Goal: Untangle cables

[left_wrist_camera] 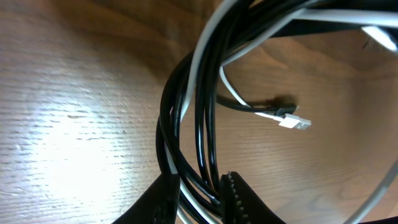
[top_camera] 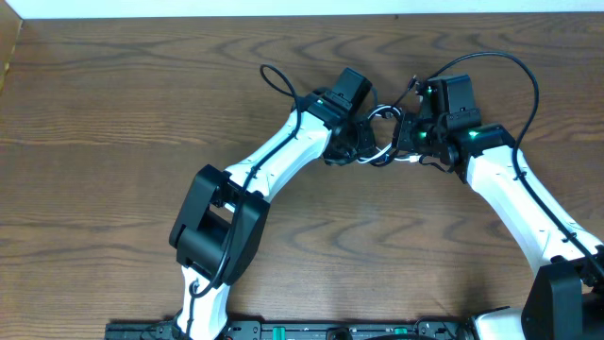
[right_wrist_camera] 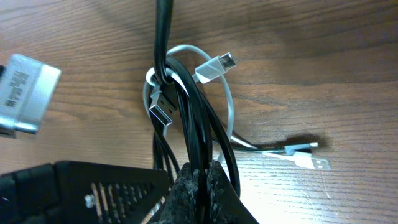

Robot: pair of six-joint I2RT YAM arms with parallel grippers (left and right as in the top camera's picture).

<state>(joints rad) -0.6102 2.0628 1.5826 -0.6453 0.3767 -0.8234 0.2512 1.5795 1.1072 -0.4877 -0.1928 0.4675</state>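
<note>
The white cable [top_camera: 379,113] and the black cable [top_camera: 376,157] form one tangled bundle at the table's far middle, between both grippers. My left gripper [top_camera: 351,144] is closing on the bundle; in the left wrist view black strands [left_wrist_camera: 208,124] and a white strand [left_wrist_camera: 208,37] run between its jaws [left_wrist_camera: 202,199], and a white plug [left_wrist_camera: 292,121] lies on the wood. My right gripper [top_camera: 408,140] is shut on black strands [right_wrist_camera: 193,118] at its jaws [right_wrist_camera: 202,180]. The right wrist view shows the white loop [right_wrist_camera: 230,106], a white plug [right_wrist_camera: 217,65], a black USB plug [right_wrist_camera: 160,111] and another white plug [right_wrist_camera: 308,160].
The wooden table [top_camera: 113,123] stretches around the arms. A thicker black arm wire [top_camera: 514,71] arcs over the right wrist, and another loops behind the left arm [top_camera: 278,83]. A cable's metal USB plug shows at the left of the right wrist view.
</note>
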